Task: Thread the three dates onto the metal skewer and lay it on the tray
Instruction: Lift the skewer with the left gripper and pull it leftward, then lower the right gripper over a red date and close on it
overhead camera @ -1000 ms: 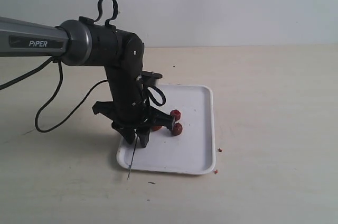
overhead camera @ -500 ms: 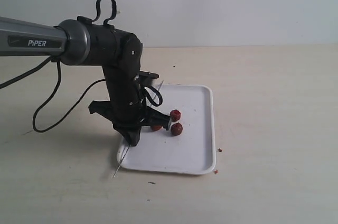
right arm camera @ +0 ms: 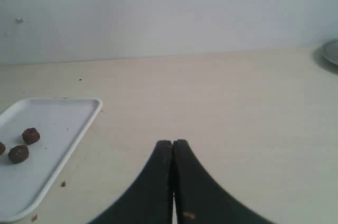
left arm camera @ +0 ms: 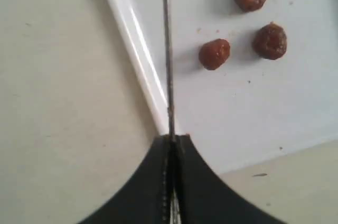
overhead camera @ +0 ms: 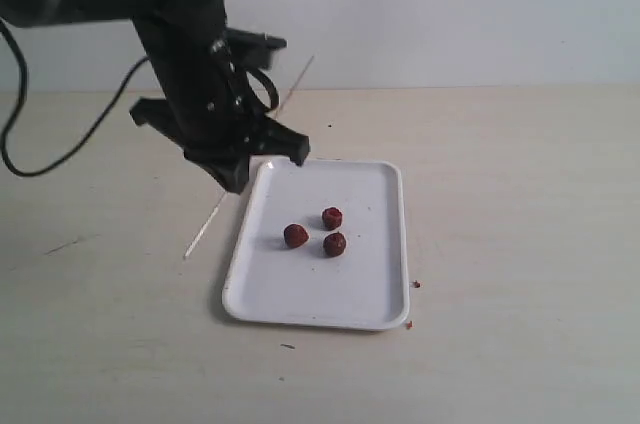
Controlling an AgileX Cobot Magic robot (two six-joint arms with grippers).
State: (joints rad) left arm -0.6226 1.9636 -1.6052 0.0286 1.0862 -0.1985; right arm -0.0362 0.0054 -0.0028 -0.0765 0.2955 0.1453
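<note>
Three dark reddish-brown dates (overhead camera: 296, 235) (overhead camera: 332, 217) (overhead camera: 335, 244) lie loose near the middle of the white tray (overhead camera: 372, 294). My left gripper (overhead camera: 237, 182) hangs in the air over the tray's near left corner, shut on the thin metal skewer (overhead camera: 201, 232). The skewer slants from upper right to lower left, and its lower tip is above the table left of the tray. In the left wrist view the skewer (left arm camera: 168, 49) sticks straight out of the shut gripper (left arm camera: 172, 138), past the tray rim (left arm camera: 134, 44), with the dates (left arm camera: 214, 54) beside it. My right gripper (right arm camera: 172, 142) is shut on nothing, over bare table right of the tray (right arm camera: 63, 113).
The tray sits on a pale wooden table (overhead camera: 520, 204) before a white wall. Small dark crumbs (overhead camera: 415, 284) lie by the tray's near right corner. A grey round object (right arm camera: 331, 52) shows at the edge of the right wrist view.
My left gripper has risen almost straight up, off the tray's near left part, carrying the skewer. All three dates now show uncovered.
</note>
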